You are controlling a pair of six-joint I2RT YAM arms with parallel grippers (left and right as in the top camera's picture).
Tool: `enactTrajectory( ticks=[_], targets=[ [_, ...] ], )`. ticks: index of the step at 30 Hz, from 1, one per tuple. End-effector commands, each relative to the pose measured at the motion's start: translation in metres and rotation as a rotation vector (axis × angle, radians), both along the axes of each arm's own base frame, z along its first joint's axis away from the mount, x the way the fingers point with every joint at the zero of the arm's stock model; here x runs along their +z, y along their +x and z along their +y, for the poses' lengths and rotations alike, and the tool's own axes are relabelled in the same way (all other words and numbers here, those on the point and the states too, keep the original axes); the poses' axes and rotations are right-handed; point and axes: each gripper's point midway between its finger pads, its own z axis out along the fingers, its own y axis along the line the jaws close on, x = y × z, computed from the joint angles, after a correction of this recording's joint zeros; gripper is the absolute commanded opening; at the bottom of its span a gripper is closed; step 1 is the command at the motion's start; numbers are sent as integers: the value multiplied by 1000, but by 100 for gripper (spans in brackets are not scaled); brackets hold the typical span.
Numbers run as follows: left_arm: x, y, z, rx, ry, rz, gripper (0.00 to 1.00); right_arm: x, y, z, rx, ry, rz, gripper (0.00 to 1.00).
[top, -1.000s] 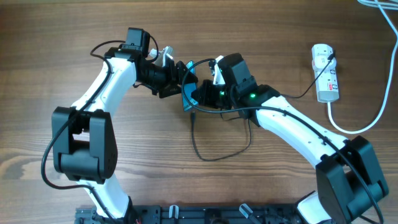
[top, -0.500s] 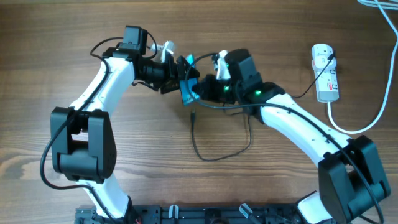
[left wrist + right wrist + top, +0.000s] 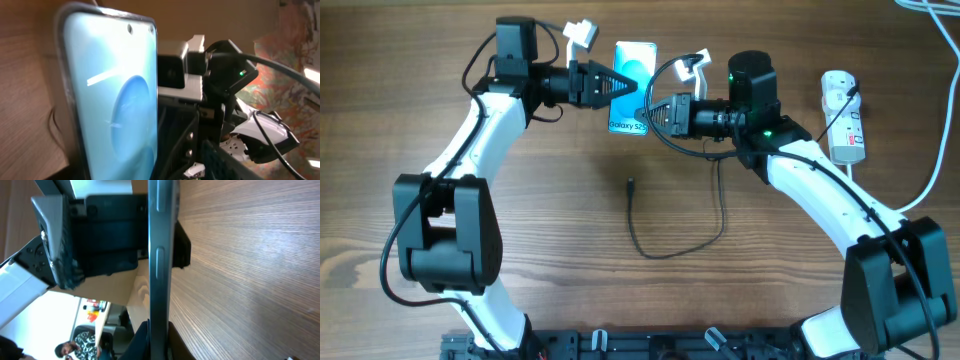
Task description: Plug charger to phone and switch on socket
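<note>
The phone (image 3: 633,72) faces up with its turquoise screen and dark text, held in my right gripper at the far middle of the table. My left gripper (image 3: 618,86) is closing on its left edge. My right gripper (image 3: 652,108) is shut on its right edge. In the right wrist view the phone (image 3: 160,255) is edge-on between my jaws (image 3: 159,332). The left wrist view shows its screen (image 3: 110,100) close up. The charger's plug tip (image 3: 631,183) lies free on the table below the phone, and its black cable (image 3: 665,253) loops towards the socket (image 3: 844,130) at the right.
The socket's thick white cord (image 3: 920,195) curves along the right edge of the table. The black cable passes under my right arm (image 3: 810,195). Both arm bases stand at the near edge.
My right gripper has lifted the phone from the middle of the table to the far middle. It has turned from edge-on to screen up. The plug tip stays on the table.
</note>
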Motion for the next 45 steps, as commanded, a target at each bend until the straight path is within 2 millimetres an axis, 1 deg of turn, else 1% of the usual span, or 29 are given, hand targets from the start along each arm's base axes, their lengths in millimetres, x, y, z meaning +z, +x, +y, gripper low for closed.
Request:
enactTrajectory(
  ticks=[1, 4, 5, 7, 9, 13, 18, 22, 25, 28, 34, 41, 43, 45],
  targets=[
    [46, -17, -1, -60, -47, -37, 53, 13, -5, 3, 28, 17, -23, 4],
    [51, -20, -1, -62, -47, -37, 44, 15, -7, 4, 58, 14, -80, 4],
    [51, -21, -3, -67, -46, -27, 43, 15, -8, 4, 72, 13, -104, 4],
    [49, -25, -7, -78, -45, -6, 43, 16, -10, 4, 92, 12, -142, 5],
    [49, -28, -12, -91, -45, -5, 43, 16, -9, 2, 91, 14, -141, 4],
    [48, -36, -25, -127, -44, 7, 42, 22, -19, 0, 154, 56, -132, 4],
    [48, -43, -35, -153, -43, 14, 40, 26, -16, -14, 147, 89, -69, 4],
    [48, -43, -34, -153, -43, 14, 37, 28, -15, -23, 149, 112, -21, 4],
    [47, -43, -34, -153, -42, 24, 37, 24, -14, -28, 132, 107, 21, 4],
    [47, -43, -33, -150, -42, 21, 36, 23, -10, -34, 115, 105, 28, 4],
    [47, -32, -17, -106, -42, 21, 37, 23, -9, -36, 110, 106, 29, 4],
    [47, -37, -24, -124, -42, 26, 35, 23, -9, -36, 108, 106, 35, 4],
    [47, -38, -27, -131, -42, 27, 38, 23, -9, -36, 109, 107, 37, 4],
    [47, -41, -30, -140, -42, 27, 38, 22, -9, -36, 108, 106, 39, 4]
  ],
)
